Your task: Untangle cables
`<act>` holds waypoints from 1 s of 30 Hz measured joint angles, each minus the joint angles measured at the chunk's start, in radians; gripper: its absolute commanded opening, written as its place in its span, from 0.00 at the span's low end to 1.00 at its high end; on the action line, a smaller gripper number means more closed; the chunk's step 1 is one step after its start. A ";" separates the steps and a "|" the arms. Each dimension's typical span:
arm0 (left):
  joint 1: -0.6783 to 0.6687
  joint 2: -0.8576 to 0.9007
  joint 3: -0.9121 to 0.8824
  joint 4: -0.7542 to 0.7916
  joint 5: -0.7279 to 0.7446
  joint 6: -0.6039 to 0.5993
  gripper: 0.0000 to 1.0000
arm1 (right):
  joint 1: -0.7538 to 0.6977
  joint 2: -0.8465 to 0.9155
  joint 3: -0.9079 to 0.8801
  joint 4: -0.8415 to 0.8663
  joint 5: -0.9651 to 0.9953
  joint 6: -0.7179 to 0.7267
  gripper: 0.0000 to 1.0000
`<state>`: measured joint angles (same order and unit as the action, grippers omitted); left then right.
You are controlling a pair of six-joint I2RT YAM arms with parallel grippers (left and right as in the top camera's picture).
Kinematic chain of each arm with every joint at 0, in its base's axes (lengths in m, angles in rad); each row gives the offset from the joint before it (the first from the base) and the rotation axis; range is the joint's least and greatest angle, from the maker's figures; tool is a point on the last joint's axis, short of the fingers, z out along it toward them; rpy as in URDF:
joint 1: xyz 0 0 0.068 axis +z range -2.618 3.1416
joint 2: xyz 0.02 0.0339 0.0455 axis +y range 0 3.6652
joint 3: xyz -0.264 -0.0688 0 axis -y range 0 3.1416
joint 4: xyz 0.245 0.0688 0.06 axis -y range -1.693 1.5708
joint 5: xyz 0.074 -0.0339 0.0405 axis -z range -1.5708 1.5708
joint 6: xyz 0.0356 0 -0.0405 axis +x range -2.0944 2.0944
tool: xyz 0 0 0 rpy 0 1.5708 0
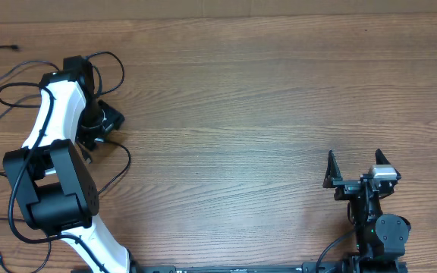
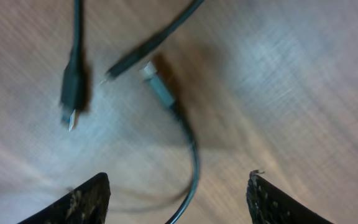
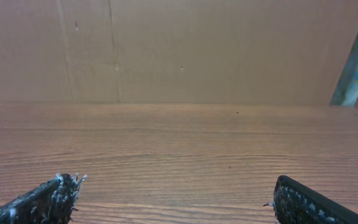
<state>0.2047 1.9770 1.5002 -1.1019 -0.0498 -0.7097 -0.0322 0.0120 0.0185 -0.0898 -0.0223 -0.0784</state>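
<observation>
Several thin black cables [image 1: 6, 91] lie in loops at the left of the wooden table, partly hidden under my left arm. My left gripper [image 1: 101, 125] hangs over them, pointing down. In the left wrist view it [image 2: 179, 202] is open, and a thin black cable [image 2: 193, 168] curves up between its fingers to a silvery plug [image 2: 157, 84]. Two other plug ends [image 2: 72, 93] [image 2: 129, 62] lie just beyond. My right gripper [image 1: 357, 168] is open and empty at the right near the table's front edge; it [image 3: 176, 199] shows only bare wood.
A cardboard wall [image 3: 179, 50] stands at the table's far edge. The thicker cables of the robot bases [image 1: 328, 254] run along the front edge. One cable end [image 1: 14, 48] lies at the far left corner.
</observation>
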 measured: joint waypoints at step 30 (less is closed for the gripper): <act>0.000 0.016 0.000 0.252 -0.098 0.212 0.04 | 0.000 0.000 0.000 0.000 0.000 0.000 1.00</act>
<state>0.2047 1.9934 1.5002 -0.8497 -0.1478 -0.4980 -0.0322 0.0120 0.0185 -0.0898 -0.0223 -0.0788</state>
